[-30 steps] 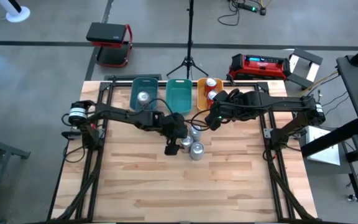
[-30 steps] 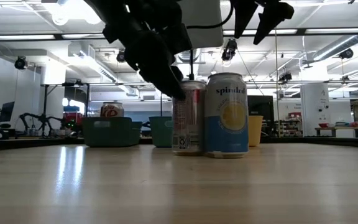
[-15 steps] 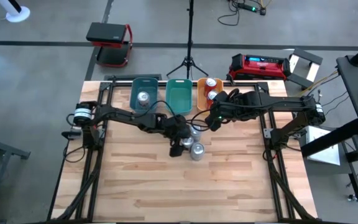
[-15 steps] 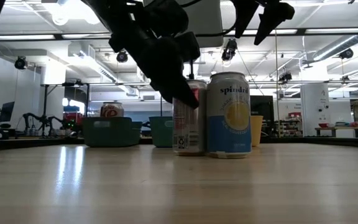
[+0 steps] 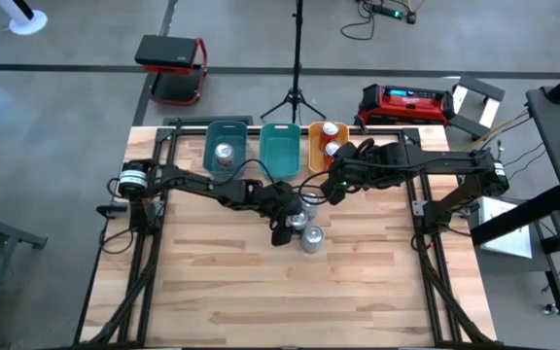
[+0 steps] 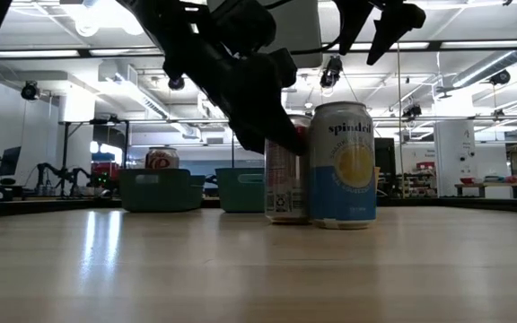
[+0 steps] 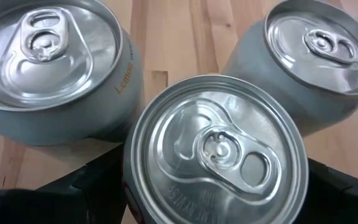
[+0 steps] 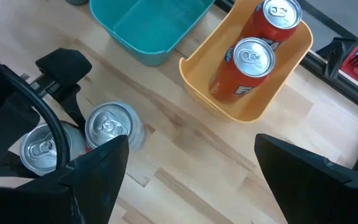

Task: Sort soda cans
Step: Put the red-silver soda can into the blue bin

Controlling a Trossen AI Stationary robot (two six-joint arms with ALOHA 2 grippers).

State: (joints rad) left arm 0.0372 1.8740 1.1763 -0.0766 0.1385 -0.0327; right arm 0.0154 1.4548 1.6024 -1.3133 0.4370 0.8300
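Three silver-topped soda cans stand upright in a tight cluster mid-table (image 5: pixel 304 222). My left gripper (image 5: pixel 282 226) has come down over the cluster's left side and is shut on the middle can (image 7: pixel 216 152), a silver can with red marks (image 6: pixel 285 184). A blue and yellow can (image 6: pixel 342 166) stands against it. The other two cans (image 7: pixel 48 56) (image 7: pixel 319 50) crowd close. My right gripper (image 5: pixel 336 183) hovers open and empty between the cluster and the orange bin (image 8: pixel 197 68), where two red cans (image 8: pixel 248 65) stand. My left gripper has one finger (image 7: pixel 98 183) on each side of the middle can, on its side wall just under the top rim (image 7: pixel 135 199). The can's own top hides the touching spots. The fingers slant down from above and the table's left. The can stands upright on the table.
Three bins stand in a row at the far edge. The left teal bin (image 5: pixel 226 146) holds one can, the middle teal bin (image 5: pixel 280 148) has nothing in it, and the orange bin (image 5: pixel 327 146) is on the right. Bare wood lies toward the near edge (image 5: pixel 290 292).
My left gripper has moved toward the table's right and down onto the cluster, its fingers coming around the middle can. That can and the blue and yellow can beside it have slid a little toward the table's right, both staying upright.
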